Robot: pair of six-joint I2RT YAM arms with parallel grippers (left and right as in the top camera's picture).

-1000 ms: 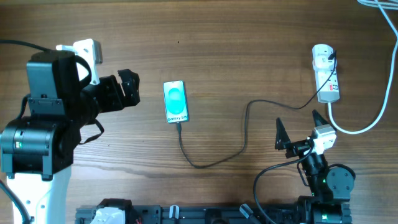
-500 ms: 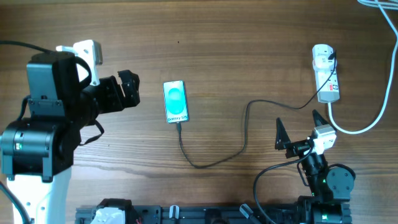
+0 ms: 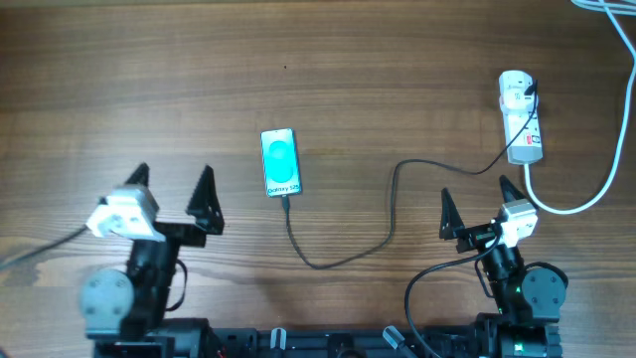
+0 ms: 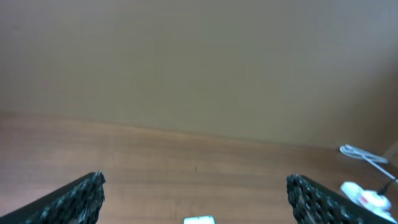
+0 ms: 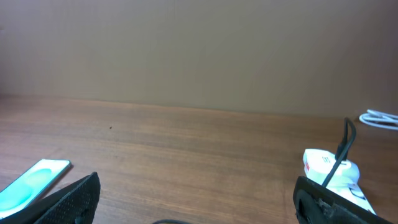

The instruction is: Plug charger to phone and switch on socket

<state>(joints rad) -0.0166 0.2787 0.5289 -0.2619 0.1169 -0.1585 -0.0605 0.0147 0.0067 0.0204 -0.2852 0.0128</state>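
The phone (image 3: 280, 162) lies at the table's middle, cyan screen up; the black charger cable (image 3: 390, 214) has its plug at the phone's near end and loops right to the white socket (image 3: 520, 116) at the far right. The phone also shows in the right wrist view (image 5: 31, 185) and its top edge in the left wrist view (image 4: 199, 219). The socket shows in the right wrist view (image 5: 329, 169). My left gripper (image 3: 172, 191) is open and empty, near the front left. My right gripper (image 3: 478, 205) is open and empty, near the front right, below the socket.
The socket's thick white cord (image 3: 596, 189) curves along the right edge. A coil of white cord (image 4: 367, 155) lies at the far right of the table. The arm bases stand along the front edge.
My left arm has drawn back from beside the phone to the front left, with its gripper still open. The right arm, phone, cable and socket have not moved.
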